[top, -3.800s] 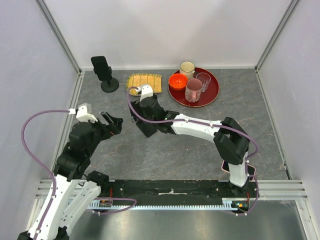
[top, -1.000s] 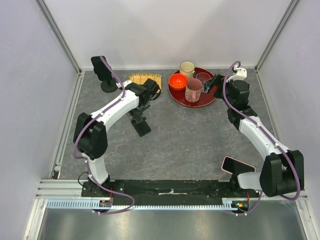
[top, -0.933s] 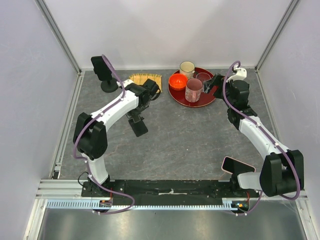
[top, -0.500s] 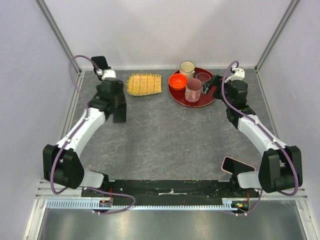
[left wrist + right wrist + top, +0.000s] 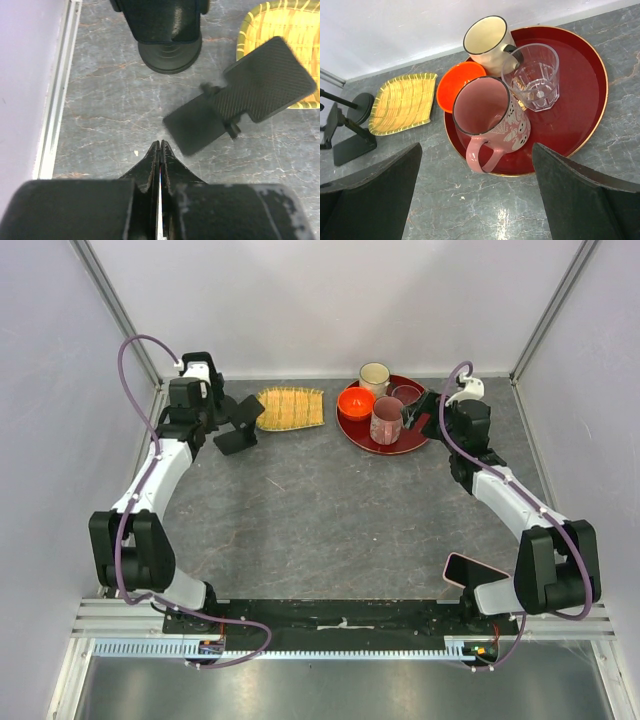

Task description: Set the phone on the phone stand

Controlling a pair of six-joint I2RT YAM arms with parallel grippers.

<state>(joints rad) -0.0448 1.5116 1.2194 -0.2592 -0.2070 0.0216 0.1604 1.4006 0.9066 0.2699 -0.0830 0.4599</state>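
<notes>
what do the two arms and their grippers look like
The left arm and right arm have white links with chunky black joint housings. A purple cable loops along each. The left gripper and right gripper are black with wedge-shaped fingers; the left one's show pale scuffs.

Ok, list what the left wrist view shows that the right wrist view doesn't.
Left wrist only: the shut, empty left tool and the holder atop the phone stand. Right wrist only: the red tray carrying a pink mug, cream mug, glass and orange bowl. Both: the stand's round base, the yellow woven tray and the black hinged object.
</notes>
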